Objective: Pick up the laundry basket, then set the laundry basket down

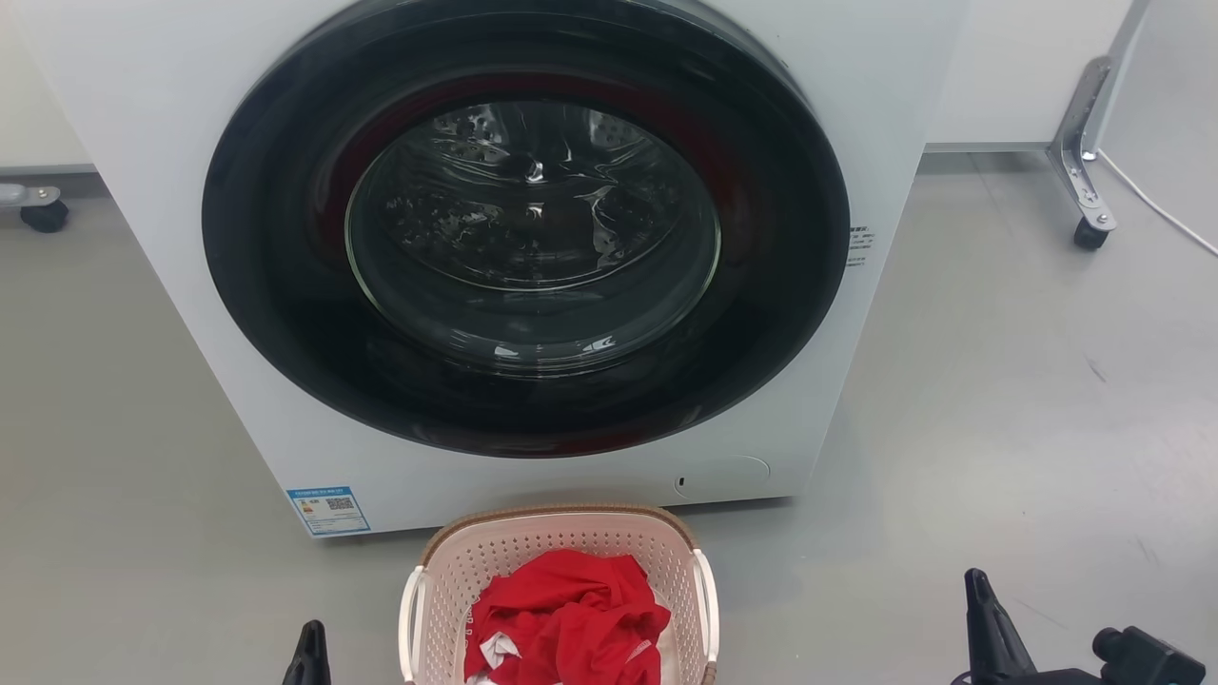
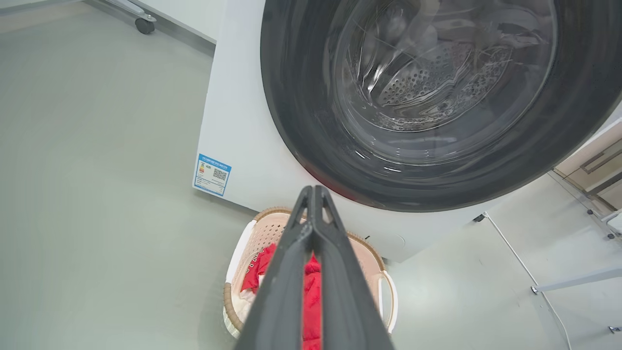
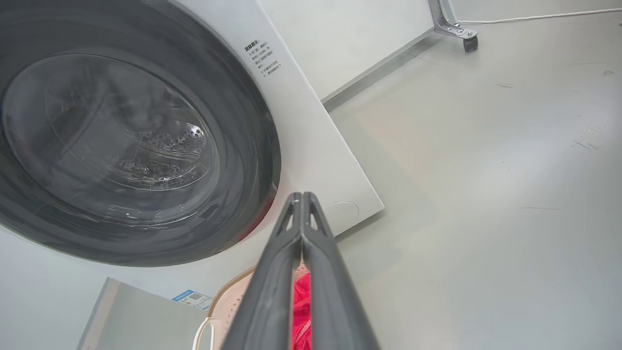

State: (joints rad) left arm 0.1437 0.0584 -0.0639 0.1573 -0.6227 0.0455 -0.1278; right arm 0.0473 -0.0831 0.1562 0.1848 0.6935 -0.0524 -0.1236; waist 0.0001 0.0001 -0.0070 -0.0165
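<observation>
Basket: the laundry basket stands upright on the grey floor, just in front of the washing machine and below its round dark door. I cannot tell if basket and machine touch.
Inside: a crumpled red cloth with a little white in it.
Handles: white, one on the left side and one on the right, nothing on them.
Left gripper: the two fingers are pressed together and carry nothing. It is near the basket's left side, apart from it.
Right gripper: fingers also pressed together, empty, well apart to the right of the basket.
Machine: the door is closed, with a blue label at the lower left corner.
</observation>
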